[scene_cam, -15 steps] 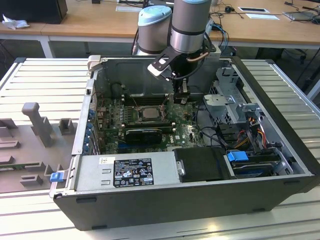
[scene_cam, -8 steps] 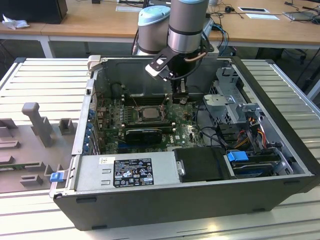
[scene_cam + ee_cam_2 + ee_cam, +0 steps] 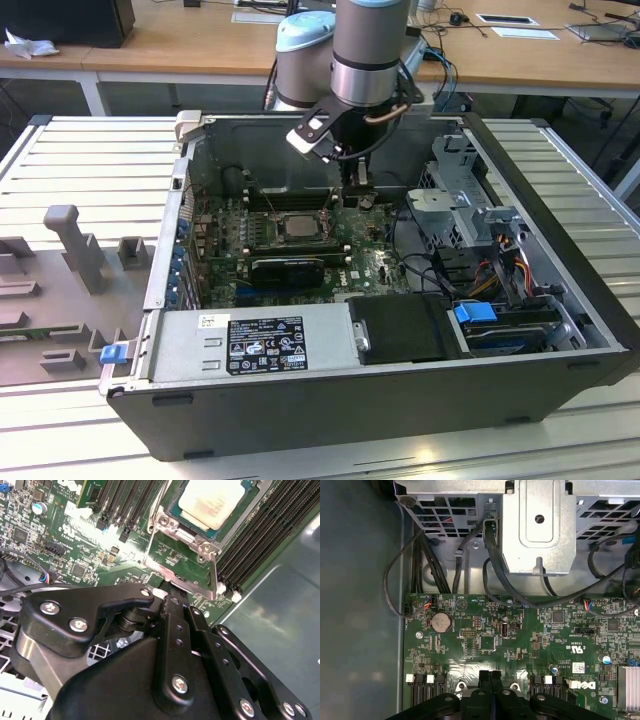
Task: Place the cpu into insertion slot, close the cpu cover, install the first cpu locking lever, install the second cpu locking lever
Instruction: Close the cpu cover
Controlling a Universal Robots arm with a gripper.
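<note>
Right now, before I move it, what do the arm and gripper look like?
The arm is a silver-grey tube with a pale blue joint cap. A small white-and-black box and looped cables sit at its wrist. The gripper is matte black, its link plates fastened with silver screws.

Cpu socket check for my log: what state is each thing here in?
cpu: seated in the slot.
cover: appears to lie flat around the cpu.
end effector: shut, tips close to the slot's edge.
case: open, side panel off.
</note>
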